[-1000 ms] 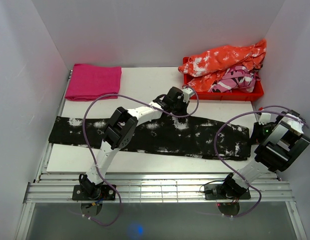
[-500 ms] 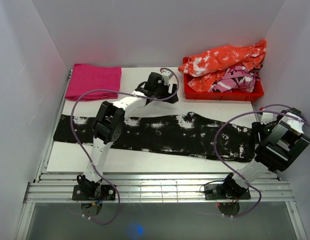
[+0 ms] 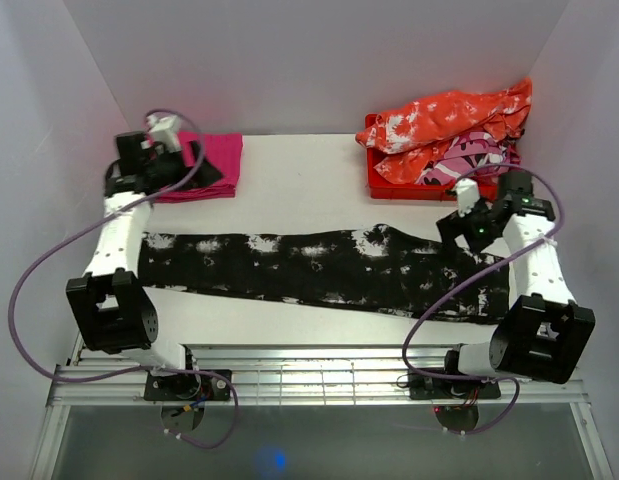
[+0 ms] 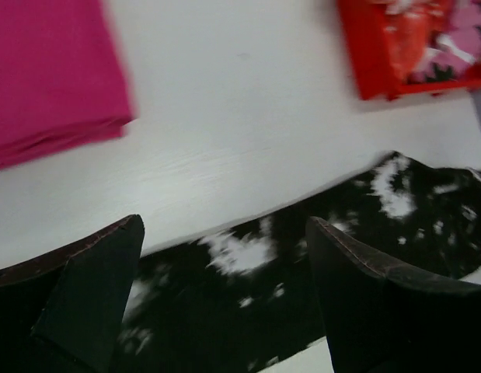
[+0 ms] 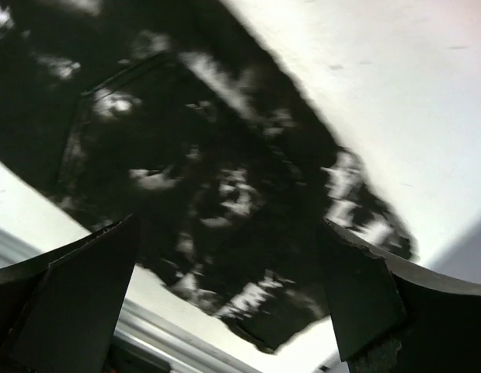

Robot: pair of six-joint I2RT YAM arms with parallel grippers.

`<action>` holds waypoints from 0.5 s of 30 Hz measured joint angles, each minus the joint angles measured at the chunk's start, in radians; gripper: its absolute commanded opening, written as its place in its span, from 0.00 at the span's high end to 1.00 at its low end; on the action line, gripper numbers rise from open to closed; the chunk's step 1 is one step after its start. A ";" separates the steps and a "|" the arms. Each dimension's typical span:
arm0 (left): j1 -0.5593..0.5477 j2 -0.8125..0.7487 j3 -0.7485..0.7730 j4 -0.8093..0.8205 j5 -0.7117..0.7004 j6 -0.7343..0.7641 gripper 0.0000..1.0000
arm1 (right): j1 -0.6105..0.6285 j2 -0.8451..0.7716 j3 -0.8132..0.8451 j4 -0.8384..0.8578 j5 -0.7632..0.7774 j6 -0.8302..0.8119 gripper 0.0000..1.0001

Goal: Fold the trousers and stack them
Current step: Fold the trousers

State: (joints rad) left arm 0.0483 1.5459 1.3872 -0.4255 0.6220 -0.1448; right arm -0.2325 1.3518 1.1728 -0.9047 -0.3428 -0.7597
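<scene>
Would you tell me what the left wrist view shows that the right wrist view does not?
Only the left wrist: the magenta cloth and the red bin. Only the right wrist: one end of the trousers and a grey rail beyond the table. Both: the trousers on the table, framed by the open left claw or right claw.

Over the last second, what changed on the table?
Left tool swung from the middle of the trousers out to the far left, by the magenta cloth. Right tool moved from the trousers' right end toward the red bin. Both are open, holding nothing. Trousers slid slightly right; cloth and bin stayed put.
</scene>
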 measured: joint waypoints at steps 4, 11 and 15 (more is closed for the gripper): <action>0.346 -0.008 -0.063 -0.180 0.007 0.135 0.04 | 0.085 0.083 -0.085 0.002 0.004 0.047 0.03; 0.647 0.022 -0.089 -0.417 0.004 0.373 0.12 | 0.071 0.274 -0.190 0.124 0.117 0.056 0.01; 0.723 0.081 -0.089 -0.459 -0.032 0.440 0.19 | 0.031 0.286 -0.180 0.157 0.154 0.031 0.01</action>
State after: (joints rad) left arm 0.7712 1.6272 1.2987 -0.8845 0.5896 0.2955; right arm -0.2012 1.6379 0.9928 -0.7479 -0.1886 -0.7292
